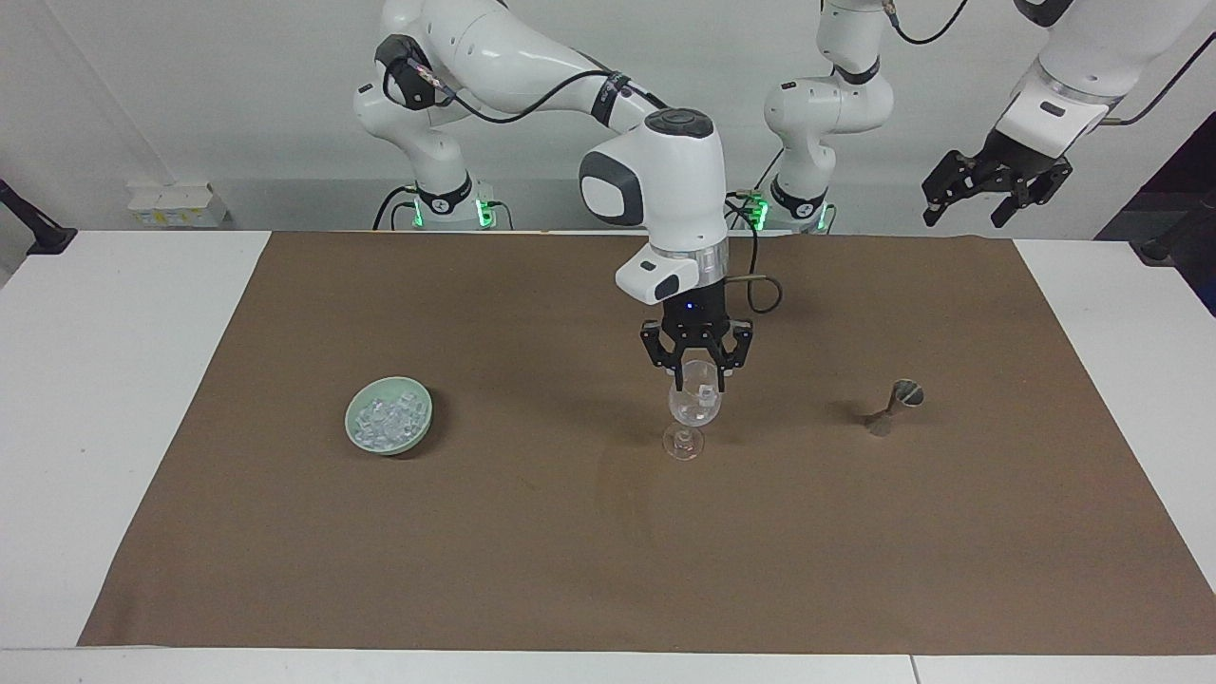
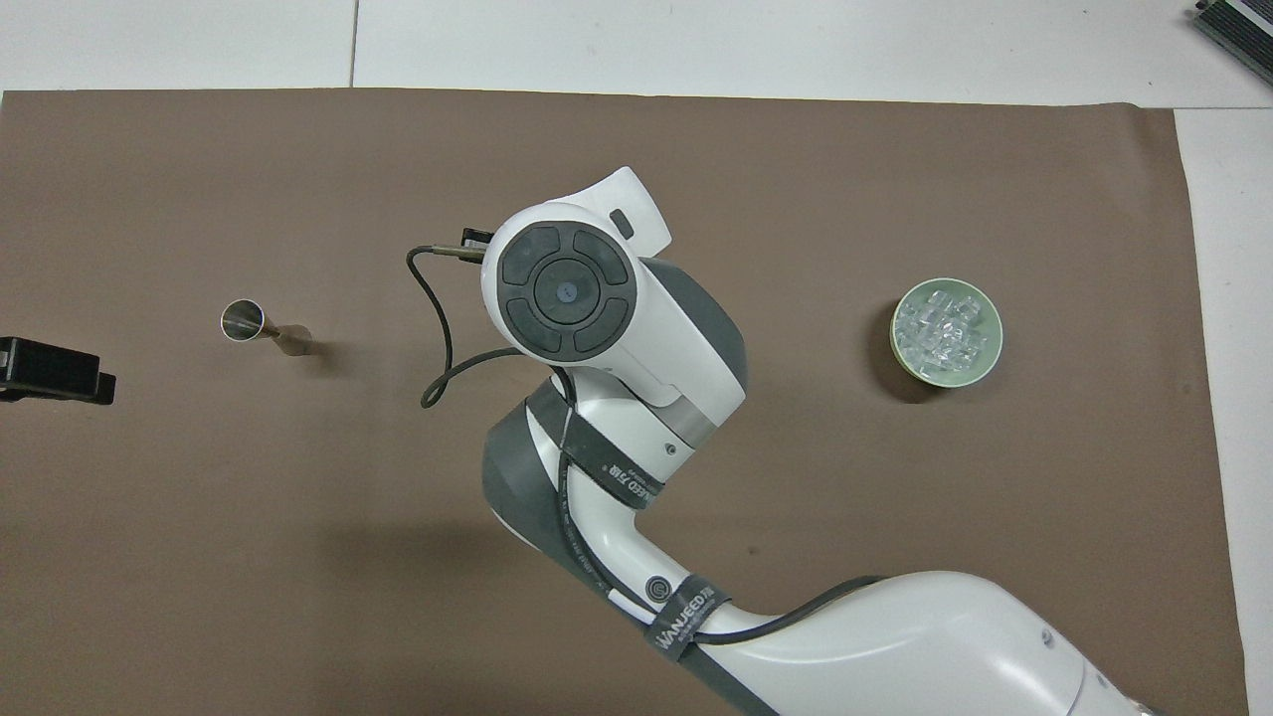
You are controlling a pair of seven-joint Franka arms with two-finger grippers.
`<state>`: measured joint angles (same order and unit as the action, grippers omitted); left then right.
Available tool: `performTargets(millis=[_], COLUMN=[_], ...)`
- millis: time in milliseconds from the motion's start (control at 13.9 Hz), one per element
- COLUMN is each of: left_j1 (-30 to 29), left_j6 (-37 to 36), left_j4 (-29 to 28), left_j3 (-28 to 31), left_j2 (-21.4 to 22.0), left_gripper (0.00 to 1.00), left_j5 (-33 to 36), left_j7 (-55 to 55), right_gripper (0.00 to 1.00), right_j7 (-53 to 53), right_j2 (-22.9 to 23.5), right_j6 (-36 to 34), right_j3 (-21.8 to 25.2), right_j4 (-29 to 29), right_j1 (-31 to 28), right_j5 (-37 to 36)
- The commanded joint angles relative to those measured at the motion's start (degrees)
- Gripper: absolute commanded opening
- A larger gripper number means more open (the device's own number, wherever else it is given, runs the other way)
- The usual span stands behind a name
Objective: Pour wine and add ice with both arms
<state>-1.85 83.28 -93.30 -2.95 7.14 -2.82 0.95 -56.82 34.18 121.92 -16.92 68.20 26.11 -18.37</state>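
In the facing view the right gripper (image 1: 696, 372) hung just over the mouth of the stemmed glass (image 1: 694, 404), fingers parted, one ice cube (image 1: 707, 390) in the cup. The rest of the ice (image 1: 387, 421) sat in the green bowl (image 1: 364, 436), toward the right arm's end of the bench. The left gripper (image 1: 993, 188) waited aloft, fingers apart.

In the overhead view the right arm hid the glass; a low sideways exit could topple it
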Motion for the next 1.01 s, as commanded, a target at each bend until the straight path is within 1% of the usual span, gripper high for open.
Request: performTargets(millis=[0, 288, 360, 433, 649, 793, 937], left_j1=[0.45, 0.45, 0.45, 0.45, 0.45, 0.45, 0.45], left_j6=[-1.19, -1.19, -1.1, -1.18, -1.19, -1.19, -1.19], left_j4=[0.4, 0.4, 0.4, 0.4, 0.4, 0.4, 0.4], left_j3=[0.31, 0.4, 0.32, 0.31, 0.4, 0.31, 0.4], left_j2=[0.6, 0.51, 0.51, 0.6, 0.51, 0.51, 0.51], left_gripper=[1.0, 1.0, 1.0, 1.0, 1.0, 1.0, 1.0], left_j5=[0.45, 0.45, 0.45, 0.45, 0.45, 0.45, 0.45], left_j7=[0.1, 0.1, 0.1, 0.19, 0.19, 0.1, 0.1], right_gripper=[0.57, 0.58, 0.64, 0.66, 0.73, 0.79, 0.95], right_j7=[-1.01, -0.4, 0.04, 1.0, 3.28, 5.3, 8.64], right_j2=[0.27, -1.12, -1.92, -2.71, -7.09, -9.03, -10.79], right_j6=[0.6, -0.27, -0.54, -1.24, -4.75, -6.6, -7.57], right_j3=[-0.13, -0.13, -0.13, -0.04, -0.13, -0.13, -0.13], right_j4=[-0.52, -0.61, -0.52, -0.52, 0.61, 1.49, 2.55], right_j1=[0.17, -0.53, -0.88, -1.49, -3.43, -4.92, -7.12], right_j5=[-1.76, -1.76, -1.76, -1.58, -1.41, -1.4, -1.14])
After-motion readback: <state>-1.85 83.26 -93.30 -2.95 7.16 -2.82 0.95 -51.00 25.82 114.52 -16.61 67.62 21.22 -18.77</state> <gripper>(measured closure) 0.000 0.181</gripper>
